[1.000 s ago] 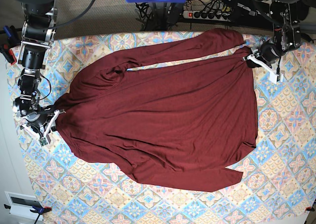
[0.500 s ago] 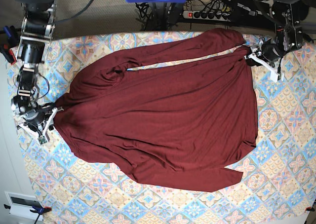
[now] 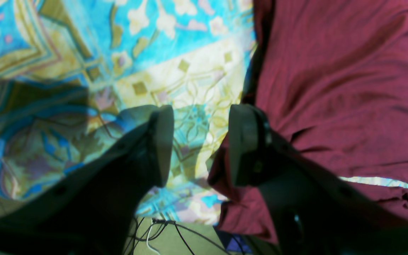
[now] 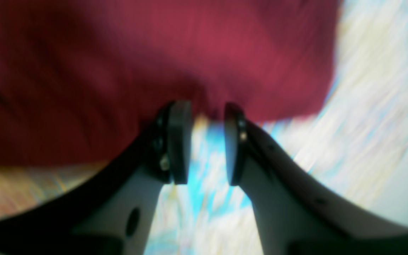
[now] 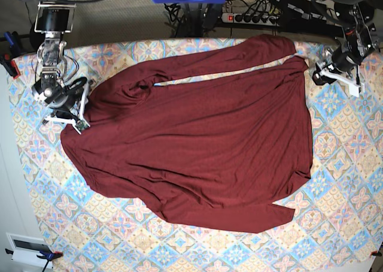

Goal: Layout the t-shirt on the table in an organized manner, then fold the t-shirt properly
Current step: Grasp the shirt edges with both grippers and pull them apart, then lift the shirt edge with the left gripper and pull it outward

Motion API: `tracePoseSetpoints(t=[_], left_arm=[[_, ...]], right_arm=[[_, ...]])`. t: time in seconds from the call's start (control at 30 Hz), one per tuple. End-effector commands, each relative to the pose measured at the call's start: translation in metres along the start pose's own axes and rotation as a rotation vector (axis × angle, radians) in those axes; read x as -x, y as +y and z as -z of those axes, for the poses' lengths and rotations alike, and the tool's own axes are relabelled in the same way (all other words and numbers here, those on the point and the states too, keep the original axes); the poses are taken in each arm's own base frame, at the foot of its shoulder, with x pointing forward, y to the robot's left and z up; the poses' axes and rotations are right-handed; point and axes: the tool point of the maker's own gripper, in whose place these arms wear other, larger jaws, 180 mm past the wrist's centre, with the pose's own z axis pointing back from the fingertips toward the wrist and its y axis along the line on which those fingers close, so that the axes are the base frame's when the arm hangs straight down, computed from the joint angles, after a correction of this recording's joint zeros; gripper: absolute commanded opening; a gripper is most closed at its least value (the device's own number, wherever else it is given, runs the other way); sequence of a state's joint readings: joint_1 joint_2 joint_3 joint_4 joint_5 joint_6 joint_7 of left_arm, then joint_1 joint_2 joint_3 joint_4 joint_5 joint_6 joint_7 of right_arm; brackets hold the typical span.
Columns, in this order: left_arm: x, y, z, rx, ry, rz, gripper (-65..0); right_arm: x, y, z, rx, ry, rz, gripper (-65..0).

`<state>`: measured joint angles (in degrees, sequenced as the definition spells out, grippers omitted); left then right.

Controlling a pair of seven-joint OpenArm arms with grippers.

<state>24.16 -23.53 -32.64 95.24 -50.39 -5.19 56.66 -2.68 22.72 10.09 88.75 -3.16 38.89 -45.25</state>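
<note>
The right end effector (image 5: 61, 107) hovers parted and empty, apparently, through blur. The shirt (image 5: 197, 140), thin and limp, sprawls mid-desk (image 5: 347, 182); pinch hems or shoulders. The left end effector (image 5: 335, 71) hangs partly open, empty.

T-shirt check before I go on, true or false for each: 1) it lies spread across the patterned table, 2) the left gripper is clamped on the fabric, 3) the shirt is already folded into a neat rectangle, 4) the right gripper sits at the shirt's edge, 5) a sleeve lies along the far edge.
1. True: the t-shirt lies spread on the table.
2. False: the left gripper is open, with only tablecloth between its jaws.
3. False: it lies open and wrinkled, unfolded.
4. True: the right gripper is at the fabric's edge.
5. True: a long sleeve runs along the far side.
</note>
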Motion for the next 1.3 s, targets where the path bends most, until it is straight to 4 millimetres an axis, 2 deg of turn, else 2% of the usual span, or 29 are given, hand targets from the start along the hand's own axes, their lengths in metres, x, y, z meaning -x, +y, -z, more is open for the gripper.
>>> tracePoseSetpoints(t=[0.0, 0.07, 0.17, 0.23, 0.37, 0.43, 0.53, 0.67, 0.83, 1.0, 1.13, 1.27], left_arm=[[-0.008, -0.002, -0.005, 0.011, -0.021, 0.015, -39.6], [-0.006, -0.003, -0.006, 0.025, -0.015, 0.005, -39.6], [0.000, -0.010, -0.013, 0.060, -0.005, -0.002, -39.6], [0.003, -0.018, -0.020, 0.076, -0.007, 0.023, -39.4], [0.004, -0.033, -0.033, 0.094, -0.019, 0.083, -39.4], [0.004, -0.039, -0.036, 0.104, -0.026, 0.095, -39.4], [0.005, -0.042, -0.036, 0.113, -0.024, 0.099, -39.6], [0.015, -0.043, -0.037, 0.122, 0.026, 0.094, -39.6], [0.021, -0.066, -0.046, 0.199, 0.063, 0.105, -39.7], [0.029, -0.065, -0.048, 0.203, 0.086, 0.095, -39.7], [0.033, -0.065, -0.047, 0.203, 0.090, 0.086, -39.7], [0.043, -0.060, -0.049, 0.189, 0.115, 0.081, -39.7]], right_arm=[[-0.017, -0.019, -0.004, 0.036, -0.062, 0.013, -49.5], [-0.009, -0.025, 0.002, 0.032, -0.044, 0.047, -49.4], [-0.013, -0.055, 0.000, 0.075, -0.081, 0.135, -49.2], [-0.011, -0.064, 0.001, 0.067, -0.106, 0.215, -48.9], [-0.013, -0.067, 0.009, 0.002, -0.175, 0.375, -41.8], [-0.020, -0.067, 0.011, -0.036, -0.222, 0.433, -37.8], [-0.018, -0.070, 0.010, -0.064, -0.246, 0.482, -34.8], [-0.011, -0.066, 0.014, -0.096, -0.252, 0.539, -35.2], [-0.013, -0.069, 0.015, -0.092, -0.280, 0.555, -35.2], [-0.007, -0.066, 0.020, -0.100, -0.276, 0.581, -35.2], [-0.024, -0.082, 0.021, -0.093, -0.310, 0.603, -35.2], [-0.023, -0.083, 0.024, -0.099, -0.304, 0.618, -35.4]])
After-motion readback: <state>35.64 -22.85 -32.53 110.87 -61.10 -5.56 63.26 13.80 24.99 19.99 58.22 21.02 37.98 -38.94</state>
